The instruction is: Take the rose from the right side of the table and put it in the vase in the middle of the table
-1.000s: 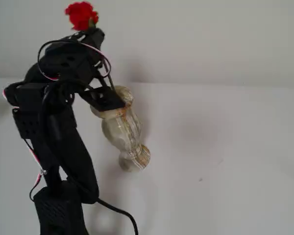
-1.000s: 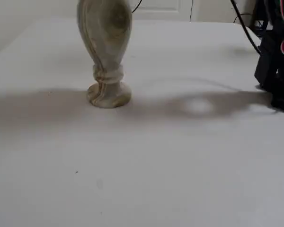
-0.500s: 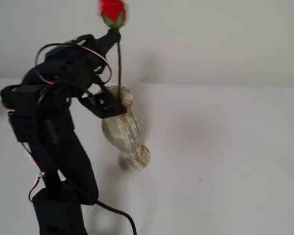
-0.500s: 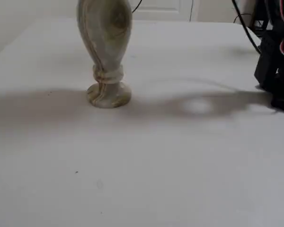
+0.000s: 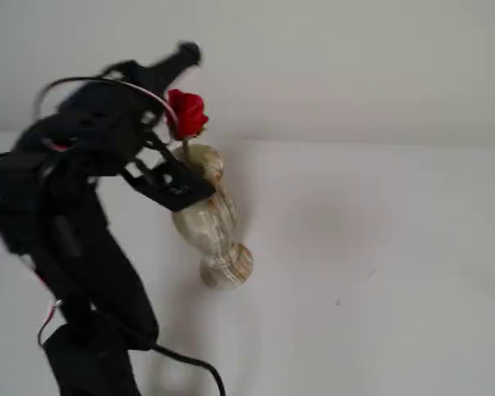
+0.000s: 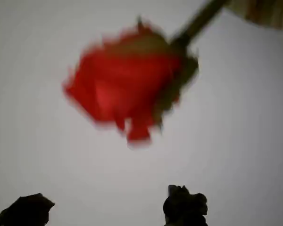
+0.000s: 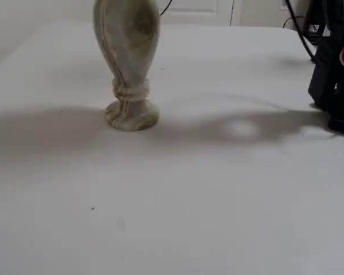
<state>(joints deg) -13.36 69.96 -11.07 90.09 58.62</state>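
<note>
The arm [image 5: 74, 247] is black and stands at the left side of a fixed view, near the front-left part of the tabletop [image 5: 371, 247]. From its base at the bottom edge it goes up, then bends to the right, so the upper part reaches over the vase [image 5: 210, 223]. Red and white wires make a loop over the top of it. The arm is blurred here, esp. the upper links.

The claw [image 6: 108, 207] is empty and apart: in the wrist view two dark tips show at the bottom edge, one [image 6: 23, 212] at left and one at right, w/ a clear gap between them and nothing in it. In a fixed view one finger [image 5: 181, 56] points up and to the right, above the bloom, not touching it.

The rose [image 5: 186, 114] is in the vase. Its red bloom sits just above the vase mouth, and a short piece of stem goes down into the mouth. In the wrist view the bloom is big and blurred at the centre, the stem running to the top-right corner where a bit of the vase rim [image 6: 269, 12] shows.

The vase stands upright about mid tabletop. In another fixed view its foot [image 7: 132, 114] rests flat on the white tabletop [image 7: 218, 200], top cut off by the frame; part of the arm [image 7: 335, 69] is at the right edge.
</note>
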